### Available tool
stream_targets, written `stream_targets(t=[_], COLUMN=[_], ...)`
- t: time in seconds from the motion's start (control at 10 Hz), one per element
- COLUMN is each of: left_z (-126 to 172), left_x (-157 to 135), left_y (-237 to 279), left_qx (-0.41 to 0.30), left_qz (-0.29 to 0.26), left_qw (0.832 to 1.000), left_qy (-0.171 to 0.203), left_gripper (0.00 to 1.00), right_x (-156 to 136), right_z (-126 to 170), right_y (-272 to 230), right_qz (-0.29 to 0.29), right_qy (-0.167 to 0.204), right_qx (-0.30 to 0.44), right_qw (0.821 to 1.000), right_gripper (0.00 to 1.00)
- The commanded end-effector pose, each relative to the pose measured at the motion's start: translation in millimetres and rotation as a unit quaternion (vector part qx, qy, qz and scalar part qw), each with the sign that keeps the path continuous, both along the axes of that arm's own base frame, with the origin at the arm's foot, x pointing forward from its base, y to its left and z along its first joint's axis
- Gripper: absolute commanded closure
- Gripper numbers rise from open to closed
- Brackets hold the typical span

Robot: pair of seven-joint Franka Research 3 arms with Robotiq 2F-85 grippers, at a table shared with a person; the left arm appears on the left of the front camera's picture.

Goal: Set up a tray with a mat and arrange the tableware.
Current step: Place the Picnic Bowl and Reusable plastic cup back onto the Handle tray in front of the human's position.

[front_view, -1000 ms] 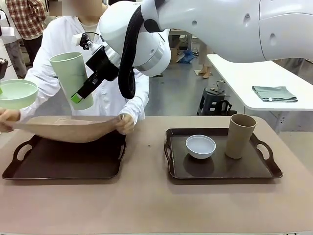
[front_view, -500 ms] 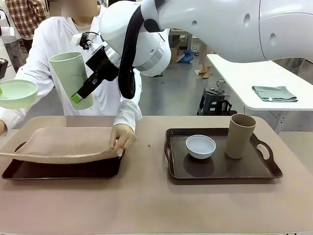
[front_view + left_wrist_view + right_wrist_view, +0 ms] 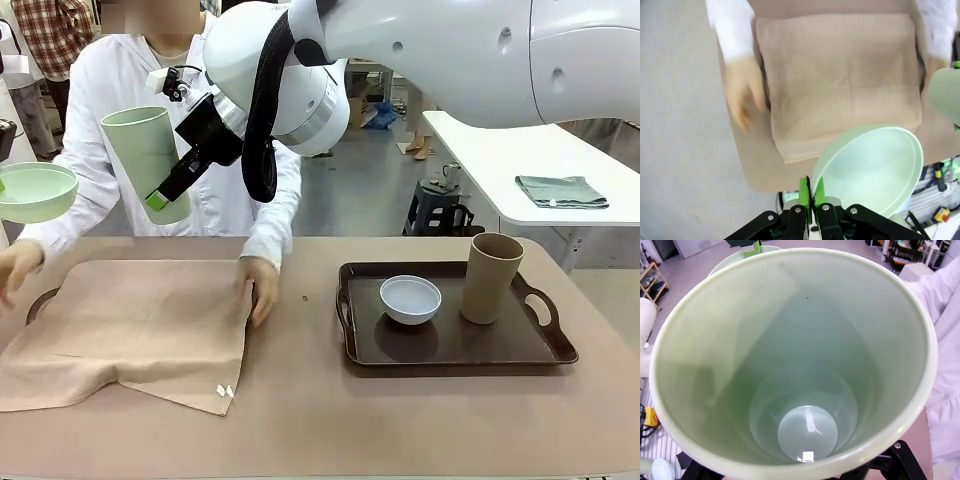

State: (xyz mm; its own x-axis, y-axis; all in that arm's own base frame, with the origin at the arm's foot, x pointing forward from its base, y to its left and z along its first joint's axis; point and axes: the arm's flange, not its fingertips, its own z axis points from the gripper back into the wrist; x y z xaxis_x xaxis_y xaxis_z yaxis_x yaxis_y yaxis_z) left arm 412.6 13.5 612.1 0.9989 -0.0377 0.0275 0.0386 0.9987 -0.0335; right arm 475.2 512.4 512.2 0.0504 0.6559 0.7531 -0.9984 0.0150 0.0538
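Observation:
A tan mat (image 3: 135,325) lies spread over the left tray (image 3: 36,304), its front edge hanging onto the table. The person's hands (image 3: 262,285) rest at its two sides. My right gripper (image 3: 152,188) reaches across to the left and is shut on a pale green cup (image 3: 145,160), held tilted in the air above the mat; the right wrist view looks straight into that cup (image 3: 805,370). My left gripper (image 3: 812,192) is shut on the rim of a pale green bowl (image 3: 870,167), which hangs at the far left (image 3: 35,190). A white bowl (image 3: 410,298) and a tan cup (image 3: 490,277) stand in the right tray (image 3: 450,352).
The person in a white coat stands at the far side behind the left tray. A white side table with a folded grey cloth (image 3: 560,190) is at the back right. The table's front strip is bare.
The person has lowered the mat onto the left tray and spread it flat, and it now covers the tray. Both grippers and their loads have stayed put.

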Motion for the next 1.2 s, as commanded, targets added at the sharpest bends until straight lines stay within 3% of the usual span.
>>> stream_targets(t=[0.0,1.1], left_z=[-0.7,-0.7], left_x=[-0.5,-0.5], left_y=[0.6,0.6], left_qx=[-0.003,-0.003], left_qz=[-0.005,-0.005], left_qw=[1.0,1.0], left_qy=[-0.008,-0.008], left_gripper=[1.0,1.0], right_x=[-0.2,-0.2], right_z=[0.7,0.7], right_y=[-1.1,-1.1], right_qz=[0.005,0.005], right_qy=[-0.007,-0.007], right_qx=[0.001,0.001], right_qw=[1.0,1.0], right_gripper=[0.82,0.82])
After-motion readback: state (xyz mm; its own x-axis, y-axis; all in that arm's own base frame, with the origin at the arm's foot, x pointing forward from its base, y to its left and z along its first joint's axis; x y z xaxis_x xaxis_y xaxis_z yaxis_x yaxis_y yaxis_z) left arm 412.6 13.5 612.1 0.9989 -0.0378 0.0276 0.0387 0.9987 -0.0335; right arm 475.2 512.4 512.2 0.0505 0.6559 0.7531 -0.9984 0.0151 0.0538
